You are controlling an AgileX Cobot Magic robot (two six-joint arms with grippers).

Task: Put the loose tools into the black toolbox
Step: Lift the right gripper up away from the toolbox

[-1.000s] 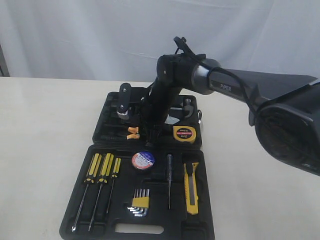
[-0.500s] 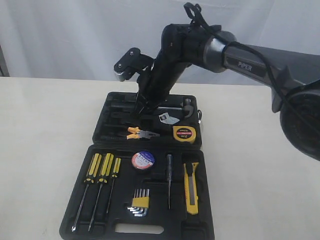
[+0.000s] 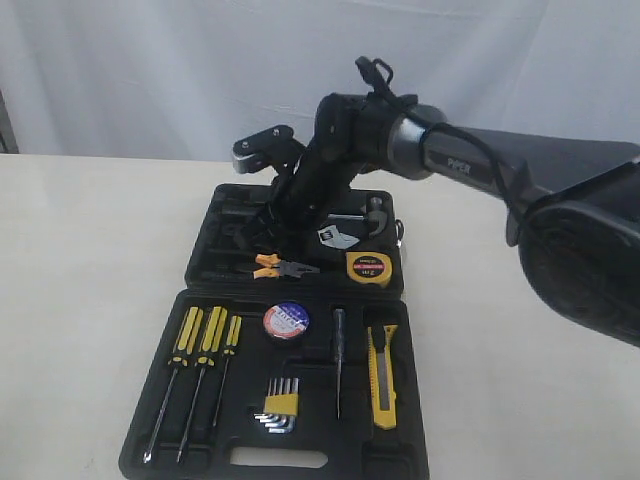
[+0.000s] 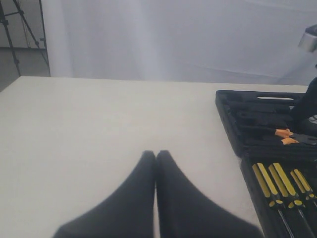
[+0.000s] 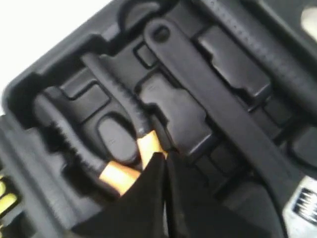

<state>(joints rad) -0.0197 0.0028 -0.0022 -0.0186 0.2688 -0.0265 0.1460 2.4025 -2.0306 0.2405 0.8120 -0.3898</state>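
Right hand point(image 3: 264, 238), exterior view: low over the toolbox's point(image 3: 205, 268) far half, above the pliers' point(image 3: 283, 267) handle end. Pliers lie crosswise in their recess, handles pointing left.

Left wrist view: left hand point(image 4: 156, 157) clenched, empty, over the counter point(image 4: 99, 124), well apart.

Right wrist view: fingers point(image 5: 146, 198) pressed together, holding nothing, tips just above the orange collars.

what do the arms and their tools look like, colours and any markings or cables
The right arm is black and dark grey with rounded joints, a silver-grey band, small white lettering too blurred to read, and a black cable looped over it. The left tool and right tool have smooth black fingers tapering to points.
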